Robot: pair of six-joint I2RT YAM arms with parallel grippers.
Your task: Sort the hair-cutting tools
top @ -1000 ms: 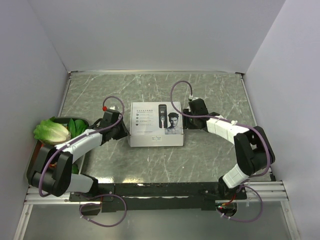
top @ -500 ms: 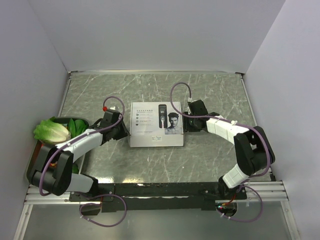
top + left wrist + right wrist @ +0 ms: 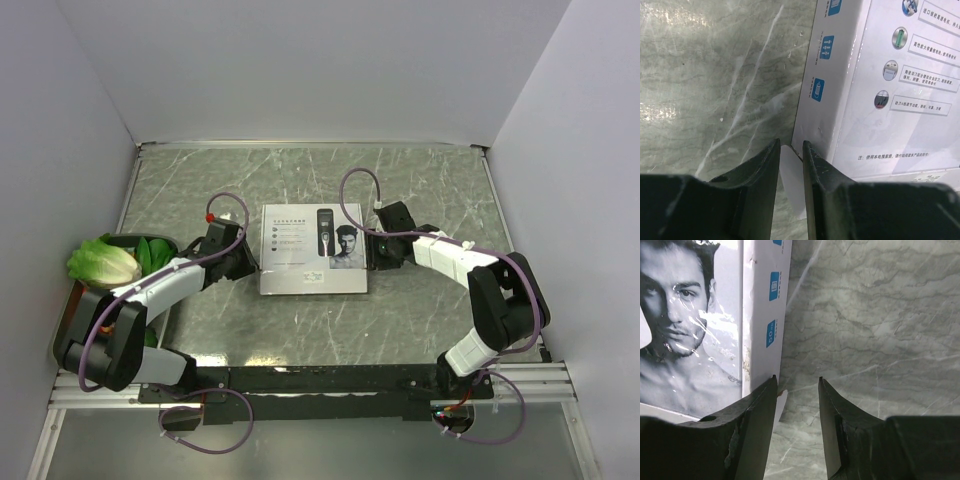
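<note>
The hair-cutting tools themselves are hidden; only a closed white box (image 3: pixel 313 250) with a printed clipper and a man's face on its lid shows mid-table. My left gripper (image 3: pixel 250 262) is at the box's left side. In the left wrist view its fingers (image 3: pixel 791 145) stand close together on a white flap (image 3: pixel 790 170) of the box (image 3: pixel 890 100). My right gripper (image 3: pixel 372 250) is at the box's right side. In the right wrist view it (image 3: pixel 797 380) is open, its left finger against the box wall (image 3: pixel 760 315), with a small flap (image 3: pixel 781 400) just inside that finger.
A lettuce head (image 3: pixel 103 262) and dark green leaves (image 3: pixel 152 250) sit in a container at the left edge, under the left arm. White walls close in the marble table (image 3: pixel 440 190) on three sides.
My right gripper has moved toward the front along the box's right side and its jaws have narrowed a little. The left gripper has stayed put.
</note>
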